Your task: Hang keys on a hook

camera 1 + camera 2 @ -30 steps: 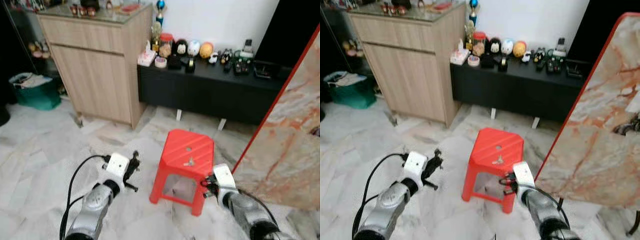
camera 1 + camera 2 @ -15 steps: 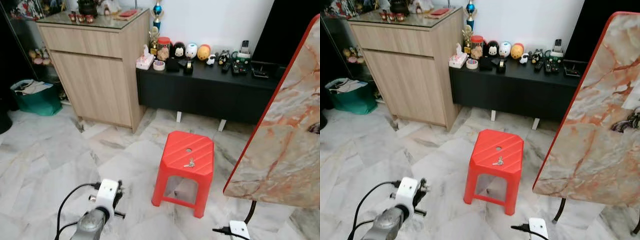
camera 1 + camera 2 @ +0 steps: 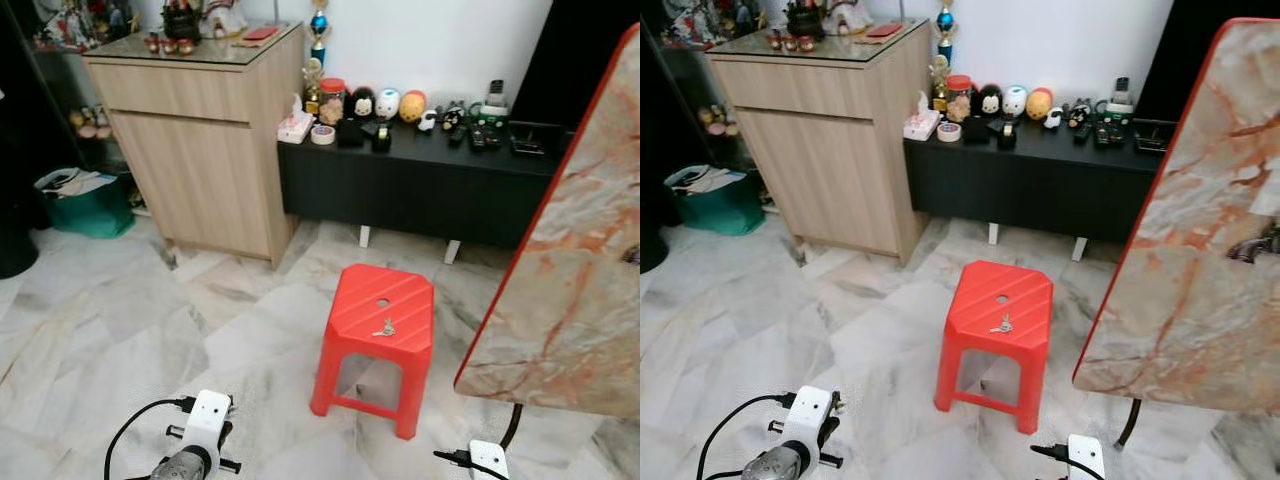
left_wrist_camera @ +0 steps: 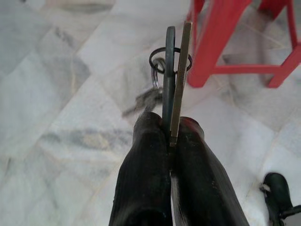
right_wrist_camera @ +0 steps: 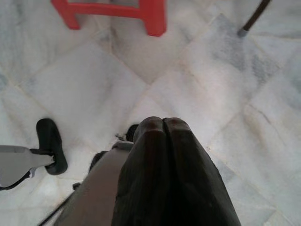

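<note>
I see one set of keys (image 4: 175, 70) pinched in my left claw (image 4: 170, 141): two flat keys stand edge-on between the clenched fingers (image 4: 143, 179), with a dark ring and a smaller blurred piece dangling at their tips above the marble floor (image 4: 56, 94). A second small bunch of keys (image 3: 384, 327) lies on top of the red stool (image 3: 380, 310), just below the hole in its seat. From my head camera the stool stands near the centre, and the left claw hangs low at about 7 o'clock of it, well apart. My right claw (image 5: 162, 127) hangs low at about 5 o'clock of the stool, its fingers pressed together on nothing, pointing at the floor. At 12 o'clock beyond the stool runs a black low worktop (image 3: 420, 180) carrying round figurines (image 3: 388, 102) and remotes. A wooden cabinet (image 3: 200, 140) stands at 10 o'clock, a green bag (image 3: 85, 205) beside it. A marble-patterned slab with a red edge (image 3: 570, 290) leans at 3 o'clock.
</note>
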You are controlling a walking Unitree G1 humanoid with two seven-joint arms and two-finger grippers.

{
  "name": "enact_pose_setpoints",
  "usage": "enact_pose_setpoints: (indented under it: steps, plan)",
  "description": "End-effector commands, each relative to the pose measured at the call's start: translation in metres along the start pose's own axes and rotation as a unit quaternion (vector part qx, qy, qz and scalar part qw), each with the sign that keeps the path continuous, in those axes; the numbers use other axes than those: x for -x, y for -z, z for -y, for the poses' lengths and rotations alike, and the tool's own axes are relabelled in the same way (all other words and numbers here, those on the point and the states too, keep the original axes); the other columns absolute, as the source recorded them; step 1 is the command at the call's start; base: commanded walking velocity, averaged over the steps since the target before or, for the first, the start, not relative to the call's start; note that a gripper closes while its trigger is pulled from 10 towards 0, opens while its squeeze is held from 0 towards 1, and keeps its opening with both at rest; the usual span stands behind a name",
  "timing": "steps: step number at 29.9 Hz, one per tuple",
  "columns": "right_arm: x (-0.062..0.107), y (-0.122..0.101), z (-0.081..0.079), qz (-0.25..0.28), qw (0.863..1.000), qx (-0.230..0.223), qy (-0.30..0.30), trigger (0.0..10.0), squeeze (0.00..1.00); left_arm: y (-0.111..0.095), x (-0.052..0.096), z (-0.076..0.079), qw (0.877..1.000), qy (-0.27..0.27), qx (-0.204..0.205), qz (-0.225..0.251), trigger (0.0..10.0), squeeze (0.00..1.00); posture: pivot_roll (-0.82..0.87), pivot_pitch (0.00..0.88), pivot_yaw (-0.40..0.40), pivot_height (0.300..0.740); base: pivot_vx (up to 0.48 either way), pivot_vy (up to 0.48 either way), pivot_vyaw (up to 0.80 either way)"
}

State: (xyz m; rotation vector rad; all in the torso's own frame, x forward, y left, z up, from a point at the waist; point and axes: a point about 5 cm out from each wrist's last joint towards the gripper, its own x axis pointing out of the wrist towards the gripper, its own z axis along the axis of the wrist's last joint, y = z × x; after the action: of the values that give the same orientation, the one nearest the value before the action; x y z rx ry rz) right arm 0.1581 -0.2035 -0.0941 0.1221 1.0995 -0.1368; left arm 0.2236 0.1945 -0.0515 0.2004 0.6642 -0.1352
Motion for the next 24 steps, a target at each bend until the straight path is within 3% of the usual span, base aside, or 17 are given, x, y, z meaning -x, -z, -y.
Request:
enact_pose_setpoints:
  steps: [1,19,24]
  plan:
    - [0.002,0.004,0.011,-0.005,1.0,-0.003,0.012,10.0,0.0,-0.003,-0.002,0.007,1.0,0.011,-0.011,0.006,10.0,0.0,0.01,0.0,0.003,0.74,0.0,-0.379,0.0]
    - [0.005,0.003,0.03,-0.002,0.999,-0.012,0.037,10.0,0.0,-0.009,-0.004,0.004,1.0,0.006,-0.009,0.016,10.0,0.0,0.01,0.0,-0.003,0.74,0.0,-0.463,0.0]
    - [0.004,0.005,0.024,-0.008,1.0,-0.004,0.029,10.0,0.0,-0.012,-0.005,0.003,1.0,0.003,-0.004,0.024,10.0,0.0,0.01,0.0,-0.006,0.74,0.0,-0.48,-0.73]
